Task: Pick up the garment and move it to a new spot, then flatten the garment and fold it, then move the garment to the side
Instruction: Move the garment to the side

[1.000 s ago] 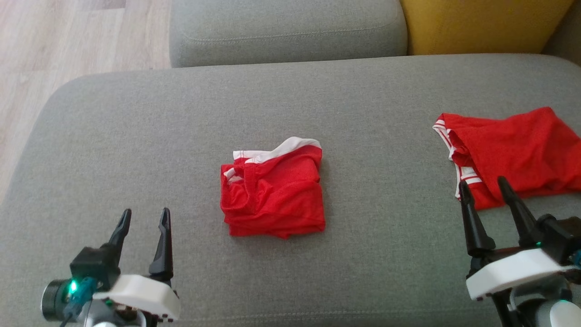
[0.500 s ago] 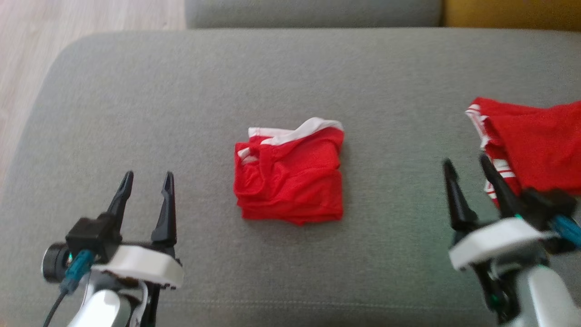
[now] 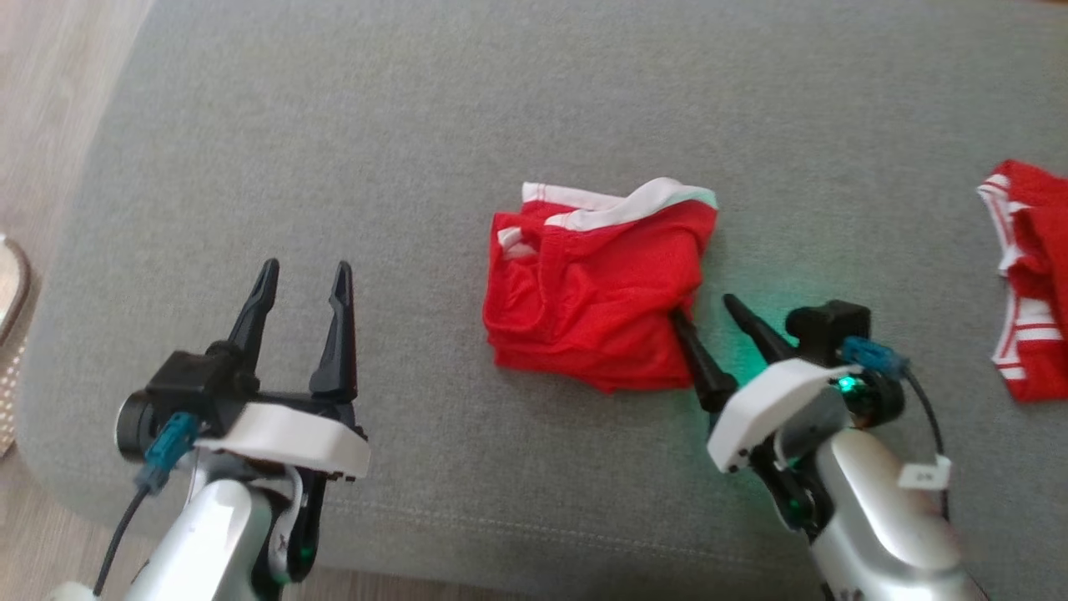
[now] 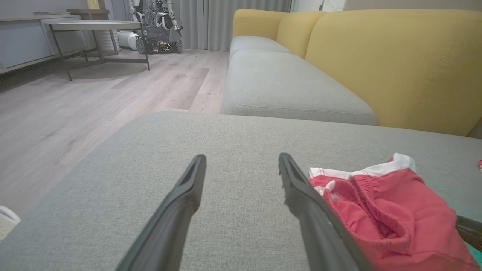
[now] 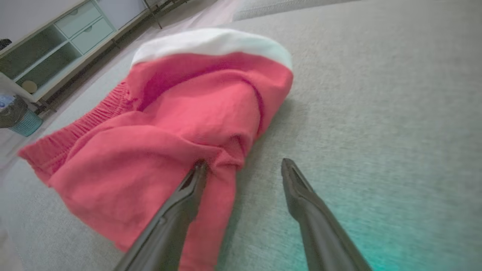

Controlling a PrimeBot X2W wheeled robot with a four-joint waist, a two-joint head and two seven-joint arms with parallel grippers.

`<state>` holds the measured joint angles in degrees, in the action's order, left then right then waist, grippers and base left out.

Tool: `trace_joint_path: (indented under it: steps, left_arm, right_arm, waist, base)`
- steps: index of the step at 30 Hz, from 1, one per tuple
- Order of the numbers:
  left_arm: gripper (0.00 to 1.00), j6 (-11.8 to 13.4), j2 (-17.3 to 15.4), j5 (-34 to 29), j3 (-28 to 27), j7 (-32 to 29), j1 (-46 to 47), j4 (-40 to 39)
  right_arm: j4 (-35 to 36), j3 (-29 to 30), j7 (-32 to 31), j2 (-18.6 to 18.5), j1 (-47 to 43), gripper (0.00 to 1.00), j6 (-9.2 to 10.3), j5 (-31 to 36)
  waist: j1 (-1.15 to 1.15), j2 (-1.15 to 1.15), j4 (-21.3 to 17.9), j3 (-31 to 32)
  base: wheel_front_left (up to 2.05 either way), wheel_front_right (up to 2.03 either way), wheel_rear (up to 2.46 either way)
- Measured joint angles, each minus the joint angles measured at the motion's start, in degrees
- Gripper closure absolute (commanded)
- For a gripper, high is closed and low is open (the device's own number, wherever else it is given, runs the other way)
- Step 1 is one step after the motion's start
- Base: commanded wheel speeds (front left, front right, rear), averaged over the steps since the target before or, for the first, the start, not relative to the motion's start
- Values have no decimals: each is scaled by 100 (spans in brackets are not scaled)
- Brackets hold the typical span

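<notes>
At 7 o'clock we note the left claw (image 3: 304,280) released, over the sofa cushion (image 3: 417,125). At 5, right claw (image 3: 703,308) released, one finger touching the folded red garment (image 3: 592,300) at centre. Another red cloth (image 3: 1039,250) at 3 o'clock.

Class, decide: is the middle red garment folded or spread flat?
Folded: the red garment lies as a compact bundle, with several layers stacked along its near edge.
</notes>
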<state>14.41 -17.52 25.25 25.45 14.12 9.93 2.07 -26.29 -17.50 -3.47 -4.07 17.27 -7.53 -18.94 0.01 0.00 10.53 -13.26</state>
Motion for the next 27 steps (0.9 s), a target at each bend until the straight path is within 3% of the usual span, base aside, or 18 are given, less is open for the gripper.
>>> trace_joint_path:
  steps: [6,7,8,9,20,27]
  left_arm:
    - [0,-83,111,-64,-42,12,94,119]
    - [0,-88,120,-74,-51,18,95,126]
    - [0,-89,126,-99,-59,18,94,138]
    - [0,-100,130,-99,-74,18,94,151]
    - [0,-205,213,-257,-250,19,95,151]
    - [0,-287,216,-326,-371,45,91,59]
  right_arm:
    - [-533,-545,-231,-1,407,0,0,-558]
    - [-544,-623,-269,0,466,23,0,-643]
    - [-565,-687,-322,2,510,66,0,-761]
    - [-597,-756,-392,1,551,100,0,-866]
    - [-634,-961,-468,-81,646,100,0,-1181]
    - [-504,-691,-543,-491,718,100,0,-1058]
  waist:
    - [0,0,81,-157]
    - [0,0,70,-162]
    - [0,0,56,-164]
    - [0,0,40,-165]
    - [0,0,-226,-119]
    - [0,0,-603,-146]
  base:
    - [0,0,0]
    - [0,0,0]
    - [0,0,0]
    - [0,0,0]
    - [0,0,0]
    - [0,0,0]
